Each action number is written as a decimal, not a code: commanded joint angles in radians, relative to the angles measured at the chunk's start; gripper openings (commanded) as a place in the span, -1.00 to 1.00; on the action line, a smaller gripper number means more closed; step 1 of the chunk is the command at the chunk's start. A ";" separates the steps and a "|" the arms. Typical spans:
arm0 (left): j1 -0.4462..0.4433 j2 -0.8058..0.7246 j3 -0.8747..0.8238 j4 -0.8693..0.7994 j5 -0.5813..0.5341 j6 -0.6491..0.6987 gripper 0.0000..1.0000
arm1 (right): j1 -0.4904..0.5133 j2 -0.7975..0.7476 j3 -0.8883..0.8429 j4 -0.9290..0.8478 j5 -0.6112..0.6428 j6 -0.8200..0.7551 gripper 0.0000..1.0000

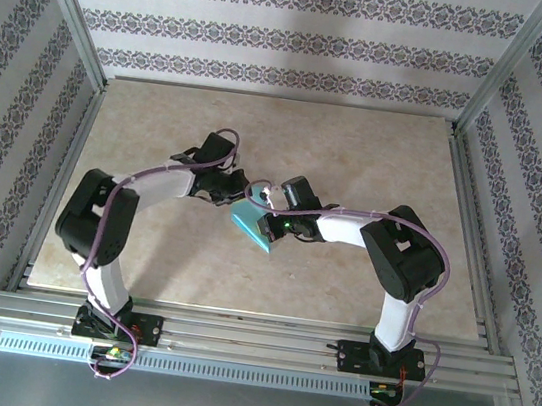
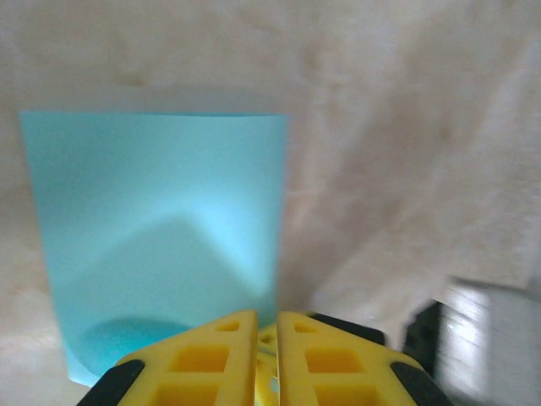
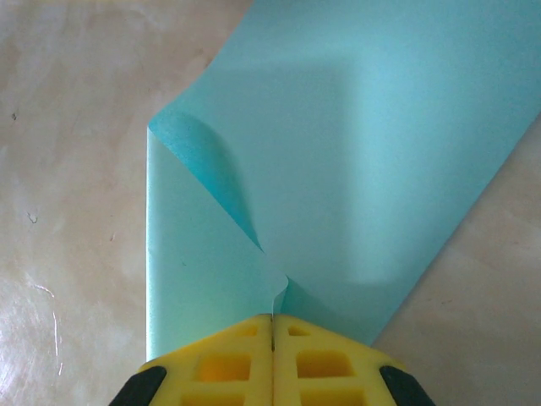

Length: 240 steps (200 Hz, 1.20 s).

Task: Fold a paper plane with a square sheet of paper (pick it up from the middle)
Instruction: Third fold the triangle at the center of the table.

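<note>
Left arm (image 1: 108,215): You see it bend up from its base at the near edge of the table (image 1: 378,158) and reach in toward the middle.
Left gripper (image 1: 241,197): It sits just left of the sheet of paper (image 1: 247,228), with its tip right at the paper's far corner.
Left fingers (image 2: 220,347): In your left wrist view the two yellow fingers are close together with only a thin slit between them. They do not pinch anything.
Sheet of paper, left wrist view (image 2: 161,237): It lies in front of the fingers and a bit to the left. Its near edge comes right up to the left finger.
Sheet of paper, top view: It is blue-green and sits in the middle of the table, between the two grippers.
Right gripper (image 1: 267,229): It is on the right side of the paper.
Right fingers (image 3: 330,355): They are pressed tight together and pinch the paper's edge.
Sheet of paper, right wrist view (image 3: 363,152): One corner curls up and over on the left.
Right arm (image 1: 400,257): It reaches in from the right.
</note>
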 commanded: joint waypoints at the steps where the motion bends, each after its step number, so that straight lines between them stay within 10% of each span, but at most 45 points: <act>1: -0.031 -0.019 -0.081 0.097 0.039 -0.114 -0.77 | -0.005 0.024 0.016 -0.035 -0.007 0.008 -0.84; 240: -0.097 0.074 -0.205 0.087 -0.053 -0.153 -0.96 | -0.005 0.031 0.040 -0.062 -0.010 0.012 -0.82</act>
